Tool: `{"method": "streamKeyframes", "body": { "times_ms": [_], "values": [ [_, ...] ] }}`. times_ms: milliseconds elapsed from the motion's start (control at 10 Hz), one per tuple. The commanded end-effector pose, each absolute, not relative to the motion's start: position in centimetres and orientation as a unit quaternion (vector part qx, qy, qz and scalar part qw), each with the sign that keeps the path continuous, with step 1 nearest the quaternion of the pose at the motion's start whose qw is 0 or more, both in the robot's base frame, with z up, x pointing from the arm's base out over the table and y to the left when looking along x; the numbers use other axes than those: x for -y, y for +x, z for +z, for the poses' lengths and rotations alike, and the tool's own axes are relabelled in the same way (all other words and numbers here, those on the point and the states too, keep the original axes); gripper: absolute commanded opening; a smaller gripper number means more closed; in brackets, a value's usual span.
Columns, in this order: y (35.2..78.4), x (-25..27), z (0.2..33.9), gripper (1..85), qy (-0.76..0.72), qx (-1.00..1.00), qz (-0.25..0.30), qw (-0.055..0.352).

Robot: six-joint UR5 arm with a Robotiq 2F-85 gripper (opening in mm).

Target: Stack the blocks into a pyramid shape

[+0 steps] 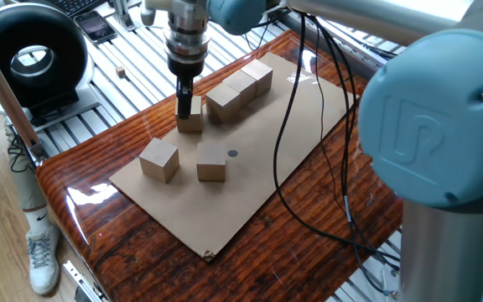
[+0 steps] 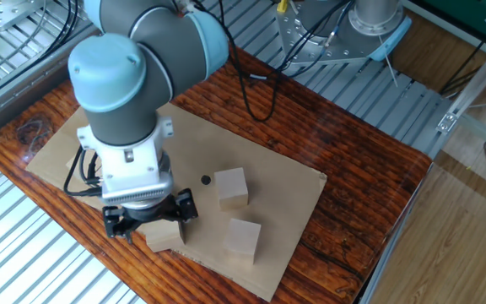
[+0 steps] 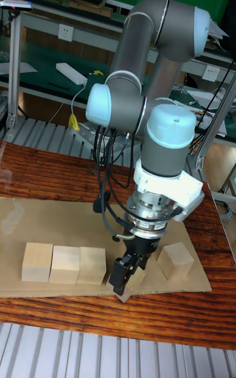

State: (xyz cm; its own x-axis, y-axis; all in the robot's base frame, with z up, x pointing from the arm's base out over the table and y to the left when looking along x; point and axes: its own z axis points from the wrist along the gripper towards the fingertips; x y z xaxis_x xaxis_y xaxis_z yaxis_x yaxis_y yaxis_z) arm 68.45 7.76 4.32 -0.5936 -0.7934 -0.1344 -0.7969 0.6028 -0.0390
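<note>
Presently catalogued:
Gripper (image 1: 186, 107): lowered onto one block (image 1: 191, 120), fingers straddling its sides; whether they press on it cannot be told. The block rests on the cardboard sheet (image 1: 292, 126).
Same block, other fixed view (image 2: 165, 234): near the sheet's front edge, half hidden under the gripper (image 2: 148, 221).
Row: three blocks (image 3: 64, 264) side by side, touching, long axis along the sheet's length; in one fixed view the row (image 1: 240, 89) runs diagonally away from the gripped block, its near end just beside it.
Loose blocks: two, apart from each other, one (image 1: 159, 159) turned cornerwise, one (image 1: 211, 163) beside a small dark dot (image 1: 232, 153).
Orientation: cubes, so no long axis of their own; all sit flat.
Pyramid: none stacked yet.
Obstructions: black cables (image 1: 296, 126) hang over the sheet; the arm (image 3: 157, 148) partly hides the gripped block in the tall fixed view.
Surroundings: wooden table (image 1: 325, 210), black round device (image 1: 30, 57).
</note>
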Motion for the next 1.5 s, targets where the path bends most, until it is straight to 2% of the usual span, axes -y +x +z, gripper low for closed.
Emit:
{"method": "streamKeyframes", "body": {
  "times_ms": [0, 300, 400, 700, 800, 1000, 1200, 1400],
  "values": [
    [67.1, -7.6, 3.6, 85.0, -0.422, -0.905, 0.034, 0.043],
    [66.6, -6.3, 3.3, 85.0, -0.412, -0.911, 0.018, 0.023],
    [66.6, -6.5, 3.2, 81.7, -0.404, -0.914, 0.023, 0.026],
    [66.6, -7.3, 3.4, 60.7, -0.395, -0.918, 0.031, 0.032],
    [66.5, -7.3, 3.6, 48.0, -0.39, -0.92, 0.027, 0.031],
    [66.0, -7.9, 4.6, 34.3, -0.363, -0.93, 0.035, 0.034],
    [65.4, -7.7, 7.0, 25.3, -0.329, -0.943, 0.044, 0.036],
    [65.8, -6.3, 9.6, 21.7, -0.309, -0.949, 0.048, 0.046]
  ]
}}
